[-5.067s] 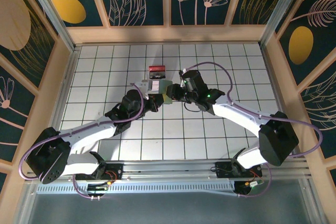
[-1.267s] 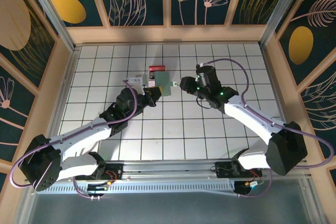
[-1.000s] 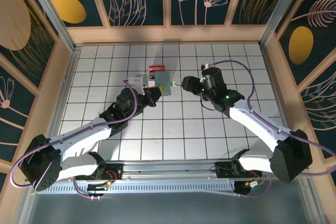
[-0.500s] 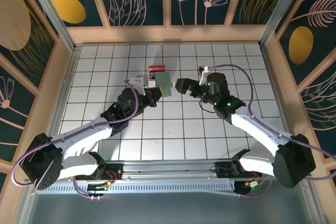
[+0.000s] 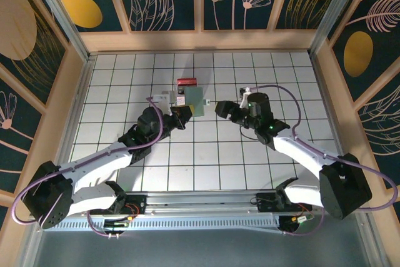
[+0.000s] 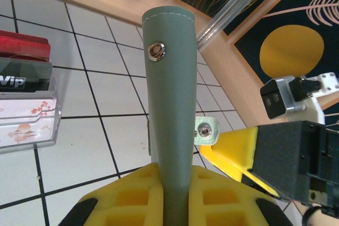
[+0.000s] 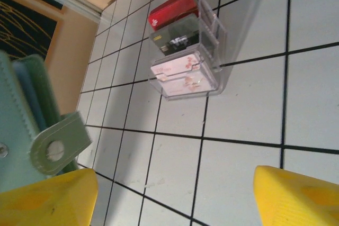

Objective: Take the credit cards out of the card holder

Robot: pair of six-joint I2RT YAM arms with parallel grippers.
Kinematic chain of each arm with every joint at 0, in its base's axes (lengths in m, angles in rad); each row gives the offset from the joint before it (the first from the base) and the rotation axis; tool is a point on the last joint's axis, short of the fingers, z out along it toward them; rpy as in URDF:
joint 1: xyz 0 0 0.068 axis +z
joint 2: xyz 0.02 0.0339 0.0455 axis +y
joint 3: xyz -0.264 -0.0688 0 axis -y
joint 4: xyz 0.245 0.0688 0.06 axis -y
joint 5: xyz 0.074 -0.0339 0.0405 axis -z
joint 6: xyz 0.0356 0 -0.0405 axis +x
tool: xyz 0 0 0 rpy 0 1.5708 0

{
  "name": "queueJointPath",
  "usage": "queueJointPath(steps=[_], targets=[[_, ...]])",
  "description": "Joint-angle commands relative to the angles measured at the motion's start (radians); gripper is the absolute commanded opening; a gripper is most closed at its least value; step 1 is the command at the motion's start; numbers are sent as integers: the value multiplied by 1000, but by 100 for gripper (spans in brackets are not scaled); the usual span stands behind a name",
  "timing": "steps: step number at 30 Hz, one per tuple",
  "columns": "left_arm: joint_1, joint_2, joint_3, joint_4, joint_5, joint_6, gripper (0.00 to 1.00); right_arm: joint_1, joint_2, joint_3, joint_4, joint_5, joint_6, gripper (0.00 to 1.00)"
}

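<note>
The only legible marking is "Vip", printed in white on a black card (image 6: pixel 21 75) in the clear stand (image 7: pixel 185 67). This rigid, transparent, box-shaped stand also carries a glossy red card (image 7: pixel 172 10) on top and a white card with pink blossom print (image 6: pixel 24 125) below. In the top view, the stand sits at 11 o'clock from the card holder (image 6: pixel 169 78). The holder is a soft, matte, green-grey wallet with stitched edges and a round metal snap stud (image 6: pixel 156 51), and a blue-grey inner leaf is visible in the right wrist view. It is held about level, clamped between the yellow foam pads (image 6: pixel 127 189) of the left gripper (image 5: pixel 182 114). A rounded strap tab (image 7: pixel 55 144) with a snap projects from the holder toward 3 o'clock. The right gripper (image 7: pixel 175 194) is at 3 o'clock from the holder, with its yellow fingers (image 7: pixel 296 194) spread apart and gripping nothing. The stand lies on a white tiled table (image 5: pixel 250 154) with dark grid lines.
</note>
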Motion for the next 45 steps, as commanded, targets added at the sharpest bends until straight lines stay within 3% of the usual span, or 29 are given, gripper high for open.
queueJointPath(steps=[1, 21, 30, 36, 41, 45], targets=[[-4, -29, -11, 102, 30, 2, 0, -42, -26, -30, 75, -84, 13, 79], [-2, -15, 18, 116, 53, -4, 0, -193, -226, -124, 32, -91, -23, 73], [3, -22, -17, 186, 67, -18, 0, -213, -373, -175, 74, -63, 20, 82], [74, -27, -105, 378, 178, -129, 0, -213, -372, -214, 214, -209, 68, 83], [79, -40, -96, 348, 198, -120, 0, -208, -308, -225, 401, -385, 127, 83], [80, -38, -99, 362, 224, -121, 0, -167, -258, -200, 440, -403, 110, 84]])
